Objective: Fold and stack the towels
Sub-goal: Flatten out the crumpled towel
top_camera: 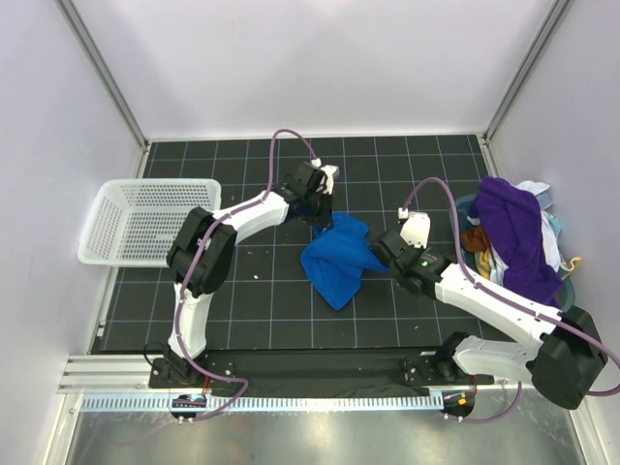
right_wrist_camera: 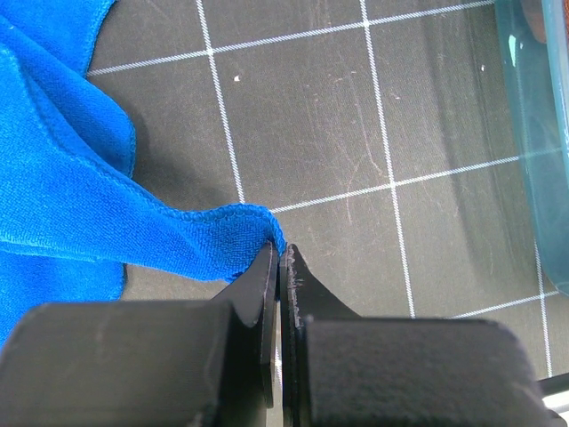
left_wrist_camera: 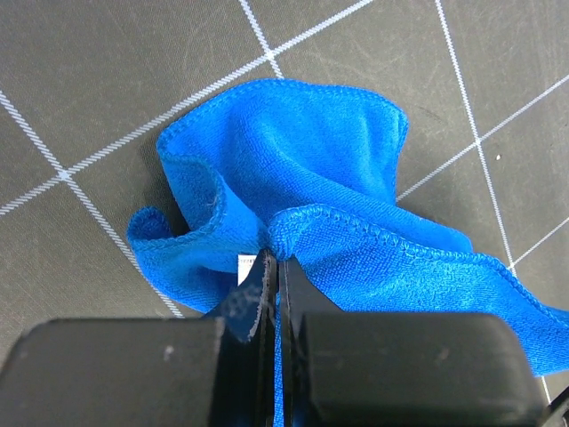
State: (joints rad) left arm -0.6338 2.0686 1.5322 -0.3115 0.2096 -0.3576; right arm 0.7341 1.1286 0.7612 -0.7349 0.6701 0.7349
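The blue towel (top_camera: pixel 336 260) lies bunched on the gridded mat (top_camera: pixel 262 305) between the arms. The left gripper (left_wrist_camera: pixel 274 267) is clamped on its far edge and the right gripper (right_wrist_camera: pixel 280 258) on a corner, both pinched tight.

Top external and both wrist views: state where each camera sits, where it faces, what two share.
Top external: above, behind the robot, facing down at the table; left arm and right arm show.
Left wrist: on left arm, facing down; left gripper shut on blue towel.
Right wrist: on right arm, facing down; right gripper shut on the blue towel's corner.
Shared: all three show the blue towel.
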